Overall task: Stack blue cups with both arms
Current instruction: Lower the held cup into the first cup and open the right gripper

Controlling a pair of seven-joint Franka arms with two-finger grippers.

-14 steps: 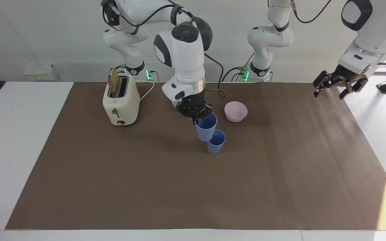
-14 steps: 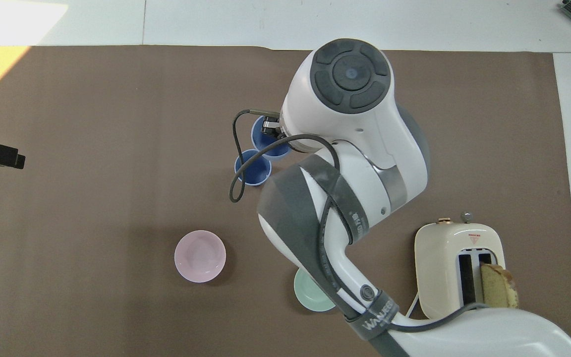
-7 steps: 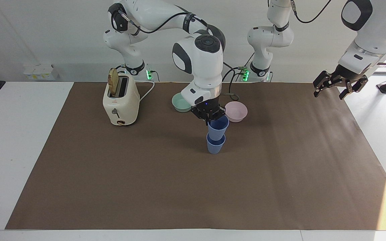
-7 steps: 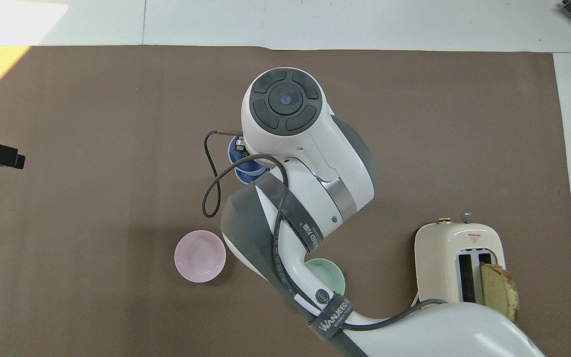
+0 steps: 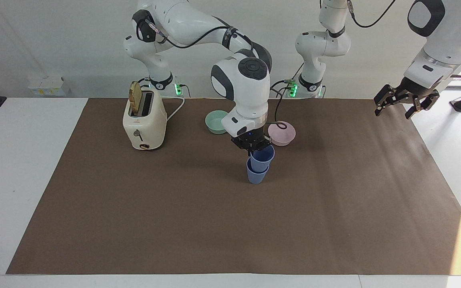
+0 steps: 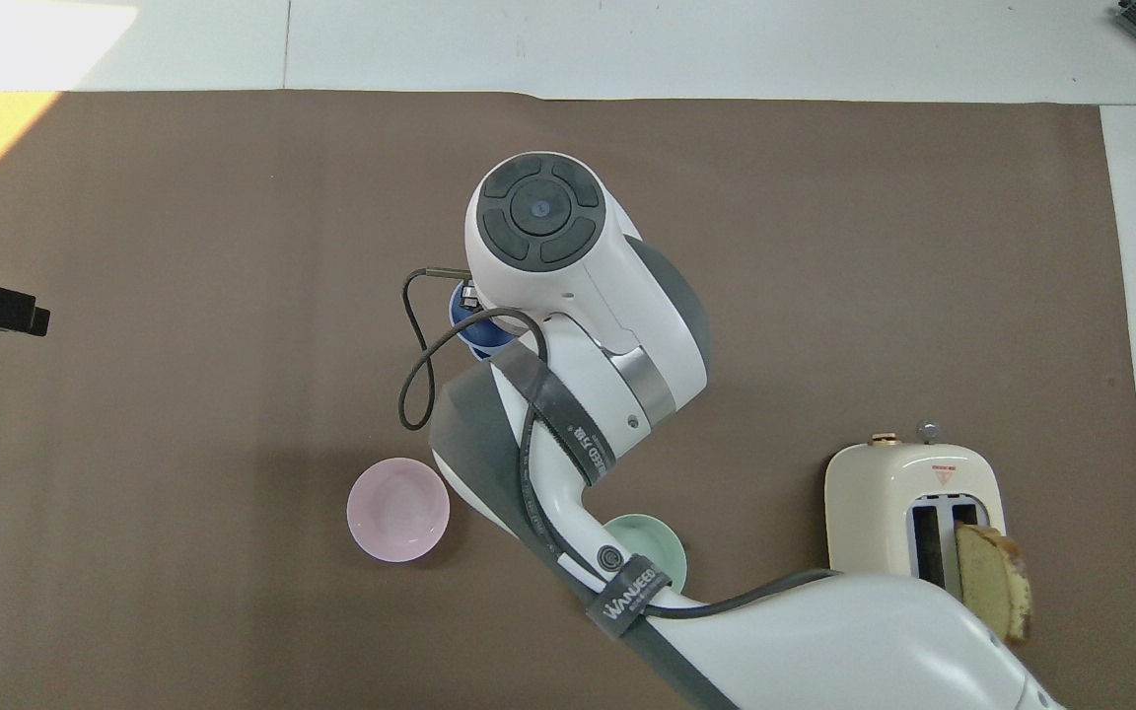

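Right tool (image 5: pixel 254 149) is clamped on the rim of the upper blue cup (image 5: pixel 262 155), which sits partly down inside the lower blue cup (image 5: pixel 257 175). That lower cup stands upright on the brown mat (image 5: pixel 174 224), around the middle of the surface (image 5: pixel 22 168). Nearer the robots' edge sit the pink bowl (image 5: pixel 284 135) and the green bowl (image 5: pixel 215 121). Left tool (image 5: pixel 405 101) hangs over the mat's corner at the left arm's end, fingers apart, waiting.
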